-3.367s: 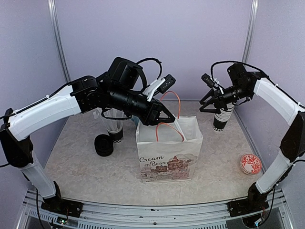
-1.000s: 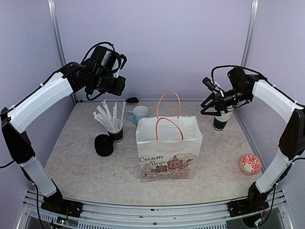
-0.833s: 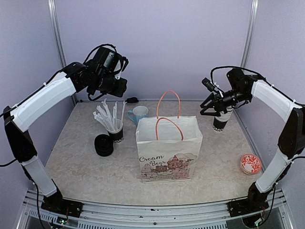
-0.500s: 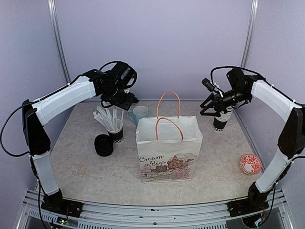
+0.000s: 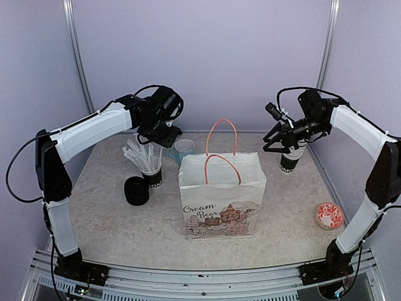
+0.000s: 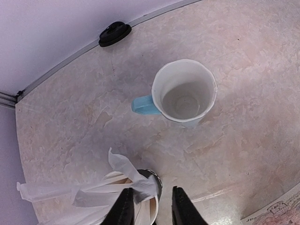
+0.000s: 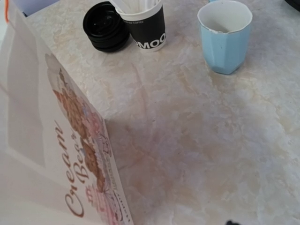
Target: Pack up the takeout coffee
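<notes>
The left arm has swung down from over the paper bag, so the left gripper [image 5: 168, 133] now hangs over the table's back left. The right arm has not shifted.

From above, the paper bag [image 5: 222, 200] stands mid-table. At its 2 o'clock is a black coffee cup [image 5: 289, 164] with the right gripper [image 5: 280, 141] at its top; I cannot tell whether it grips the cup. A stack of black lids [image 5: 136, 190] sits at the bag's 9 o'clock, the stick cup [image 5: 152, 177] is just beside it, and the blue mug [image 5: 183, 149] is at 11 o'clock.

The left wrist view shows its fingers [image 6: 124, 208] slightly apart, holding nothing, above the white sticks [image 6: 89, 196].

The right wrist view shows the bag, lids, stick cup and mug, but not its own fingers.
</notes>
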`<state>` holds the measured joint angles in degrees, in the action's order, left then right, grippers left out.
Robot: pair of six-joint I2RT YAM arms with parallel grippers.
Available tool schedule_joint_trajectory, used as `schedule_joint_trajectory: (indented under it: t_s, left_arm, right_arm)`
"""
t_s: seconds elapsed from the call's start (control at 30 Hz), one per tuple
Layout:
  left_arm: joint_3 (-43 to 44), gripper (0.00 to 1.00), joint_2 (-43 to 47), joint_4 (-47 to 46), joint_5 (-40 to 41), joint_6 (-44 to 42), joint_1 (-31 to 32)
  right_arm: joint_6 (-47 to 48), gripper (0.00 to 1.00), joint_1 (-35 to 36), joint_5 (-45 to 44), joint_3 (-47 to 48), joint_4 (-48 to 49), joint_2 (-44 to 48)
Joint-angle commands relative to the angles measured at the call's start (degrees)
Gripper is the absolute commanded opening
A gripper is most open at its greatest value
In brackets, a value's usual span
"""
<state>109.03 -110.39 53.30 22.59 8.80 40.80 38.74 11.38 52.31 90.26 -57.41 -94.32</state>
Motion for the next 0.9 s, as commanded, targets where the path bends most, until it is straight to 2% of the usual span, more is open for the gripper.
schedule_joint_trajectory:
  t_s: [0.0,0.1,0.3,0.63,0.87]
  left_arm:
    - [1.2,0.21,-1.5,-1.5,1.5,0.3,-0.5]
    - [1.3,0.12,-1.6,-1.8,1.8,0.7,-0.6]
    - [0.7,0.00,-0.4,-2.0,2.9,0.3,-0.5]
    - [2.3,0.00,4.0,2.3,4.4,0.8,0.0]
    - [9.9,0.00,10.8,8.1,2.6,1.6,4.1]
  right_arm:
    - [0.4,0.68,-0.7,1.2,-0.3,-0.5,1.0]
    - [0.3,0.68,-0.7,1.0,-0.9,-0.2,1.4]
    - [0.3,0.68,-0.7,1.0,-1.3,0.2,1.2]
    - [0.1,0.68,-0.7,0.9,-1.0,0.1,1.2]
    - [0.1,0.68,-0.7,0.9,0.0,-0.4,0.7]
